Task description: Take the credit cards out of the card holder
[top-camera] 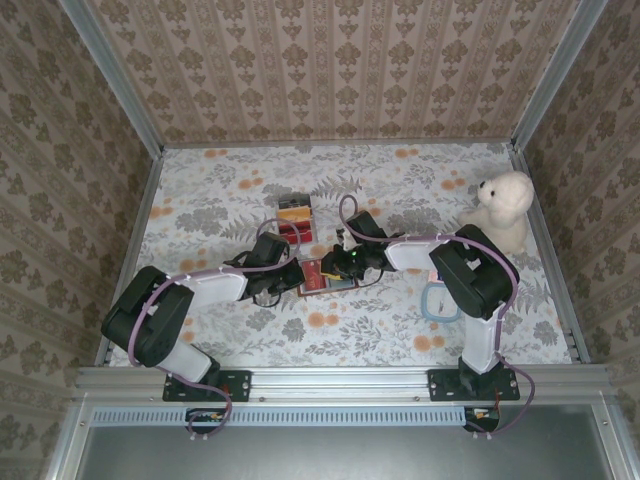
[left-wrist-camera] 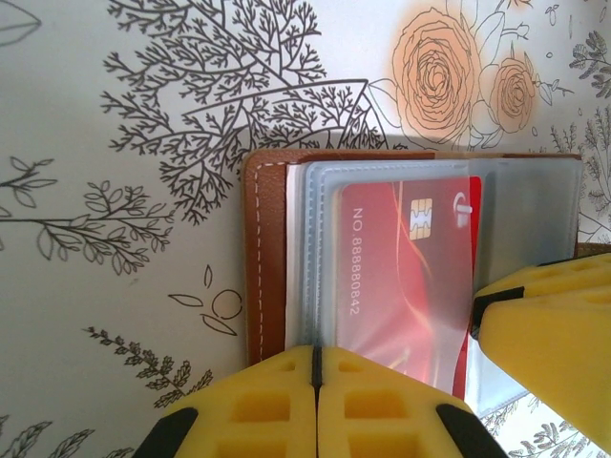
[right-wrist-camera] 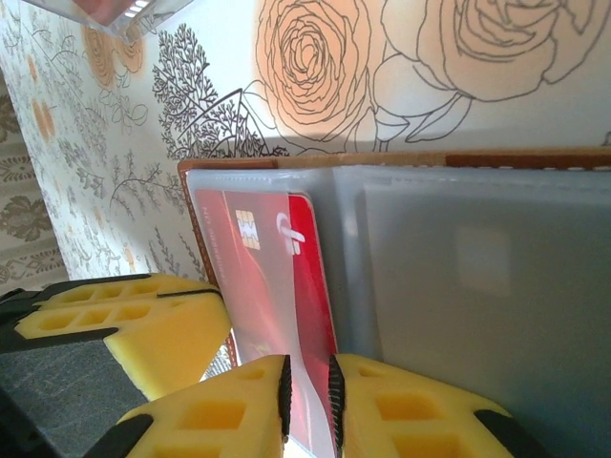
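Holder [left-wrist-camera: 267,277] lies open on the tabletop [left-wrist-camera: 115,239], right under both hands' fingertips. My left hand [left-wrist-camera: 315,382] is closed tight and seems to nip the sleeve edge nearest it, pinning the thing down. My right hand [right-wrist-camera: 305,391] is partly open on the red card [right-wrist-camera: 277,305], whose end seems to poke from its clear sleeve [right-wrist-camera: 477,286] toward those fingers. I judge the card stiff, thin and slick, the sleeves floppy, and the holder light enough to drag along. I'd grip the card's bare end squarely, with the leather anchored.
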